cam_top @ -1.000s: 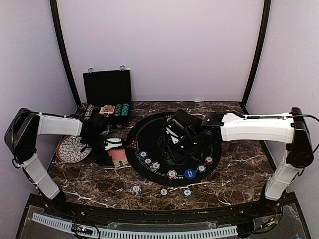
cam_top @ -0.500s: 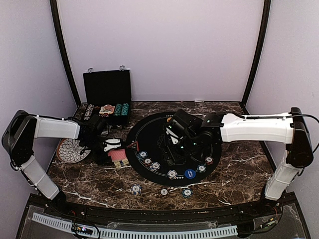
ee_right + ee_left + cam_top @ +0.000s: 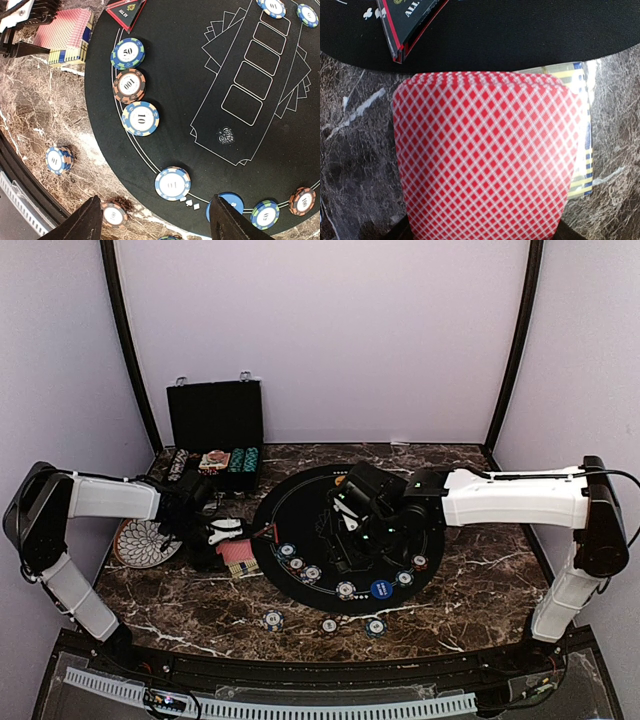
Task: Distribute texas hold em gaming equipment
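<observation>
My left gripper (image 3: pixel 214 534) is shut on a stack of red-backed playing cards (image 3: pixel 485 155), which fills the left wrist view. The stack hangs over the deck (image 3: pixel 239 556), whose striped yellow-and-blue edge (image 3: pixel 581 125) shows beneath it on the marble. My right gripper (image 3: pixel 152 222) hovers open over the near rim of the round black mat (image 3: pixel 300 502), holding nothing. Between its fingers lies a blue-and-white chip (image 3: pixel 172 183). Other chips (image 3: pixel 140 118) curve along the mat edge with a blue button disc (image 3: pixel 226 203). Three chips (image 3: pixel 59 159) (image 3: pixel 114 214) lie on the marble.
An open black case (image 3: pixel 215 415) stands at the back left, with racked chips (image 3: pixel 213 462) in its lower half. A white petal plate (image 3: pixel 143 541) lies under the left arm. A red-edged triangular marker (image 3: pixel 125 10) rests on the mat's left edge.
The left jaws have shut on the red-backed cards, and the left arm has shifted slightly left. The right gripper has stayed above the mat, its jaws a little narrower.
</observation>
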Robot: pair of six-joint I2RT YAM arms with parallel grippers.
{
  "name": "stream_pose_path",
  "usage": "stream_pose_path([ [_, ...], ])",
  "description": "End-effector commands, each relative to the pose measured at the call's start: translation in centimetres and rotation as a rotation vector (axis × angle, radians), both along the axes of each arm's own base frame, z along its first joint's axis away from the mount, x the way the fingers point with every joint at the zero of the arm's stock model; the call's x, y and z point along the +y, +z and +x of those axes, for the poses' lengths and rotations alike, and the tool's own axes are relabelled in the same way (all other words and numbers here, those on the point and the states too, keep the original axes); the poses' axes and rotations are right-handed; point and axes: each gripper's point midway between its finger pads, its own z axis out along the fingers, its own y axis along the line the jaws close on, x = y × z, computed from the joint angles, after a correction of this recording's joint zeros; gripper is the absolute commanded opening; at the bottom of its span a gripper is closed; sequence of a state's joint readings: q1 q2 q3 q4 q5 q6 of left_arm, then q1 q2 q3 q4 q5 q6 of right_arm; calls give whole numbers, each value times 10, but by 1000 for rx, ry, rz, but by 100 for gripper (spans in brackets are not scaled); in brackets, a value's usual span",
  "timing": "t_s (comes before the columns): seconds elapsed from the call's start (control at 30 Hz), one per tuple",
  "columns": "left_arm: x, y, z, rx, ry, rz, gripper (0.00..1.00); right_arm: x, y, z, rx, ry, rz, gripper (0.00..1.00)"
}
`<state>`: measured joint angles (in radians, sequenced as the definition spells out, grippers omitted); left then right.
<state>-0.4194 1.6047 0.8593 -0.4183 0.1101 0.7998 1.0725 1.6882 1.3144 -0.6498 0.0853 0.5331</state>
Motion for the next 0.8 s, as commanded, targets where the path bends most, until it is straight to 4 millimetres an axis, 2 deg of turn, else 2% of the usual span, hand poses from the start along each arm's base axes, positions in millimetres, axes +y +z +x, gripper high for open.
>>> stream_pose_path([
  [0.0,4,2,-3,-9,14,16,7,3,13,-1,-19,2,44,74],
  [0.03,3,4,-2,-13,16,12,2,4,13,0,-21,2,43,74],
  [0.1,2,9,-2,-16,18,1,0,5,13,0,-20,3,46,74],
  [0.57,-9,57,-6,-29,8,-79,0,8,17,8,-22,-28,71,74],
  [0.77,-15,90,-13,-42,-10,-137,0,32,39,19,57,-30,259,82],
])
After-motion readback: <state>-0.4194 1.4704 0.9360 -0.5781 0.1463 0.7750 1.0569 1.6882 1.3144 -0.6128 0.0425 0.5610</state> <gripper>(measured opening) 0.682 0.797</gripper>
